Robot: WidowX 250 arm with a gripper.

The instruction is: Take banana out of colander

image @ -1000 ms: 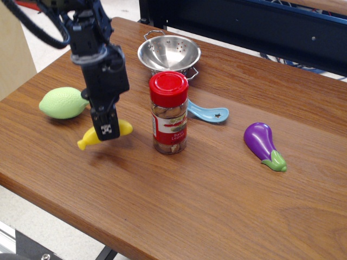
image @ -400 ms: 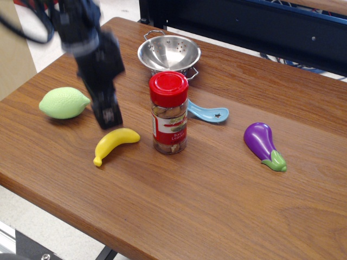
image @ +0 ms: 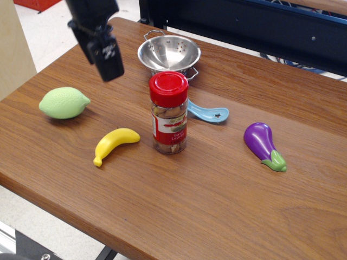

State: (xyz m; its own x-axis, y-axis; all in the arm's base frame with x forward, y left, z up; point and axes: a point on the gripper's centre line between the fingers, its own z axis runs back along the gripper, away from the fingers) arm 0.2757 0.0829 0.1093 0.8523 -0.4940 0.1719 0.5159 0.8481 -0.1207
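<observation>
Lying on grainy wood table (image: 227, 184), smooth curved banana (image: 115, 144), perforated steel colander (image: 168, 52), hand (image: 110, 69) grip unclear

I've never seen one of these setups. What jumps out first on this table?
The red-capped jar stands upright mid-table, with the yellow banana lying on the wood to its left. Behind the jar sits a shiny colander with nothing in it, and the black claw hangs above the table's left side, holding nothing.

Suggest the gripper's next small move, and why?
Probably just retreat upward and stop. The banana lies on the table left of the spice jar, the colander looks empty, and the gripper holds nothing, so no further grasp seems needed.
</observation>
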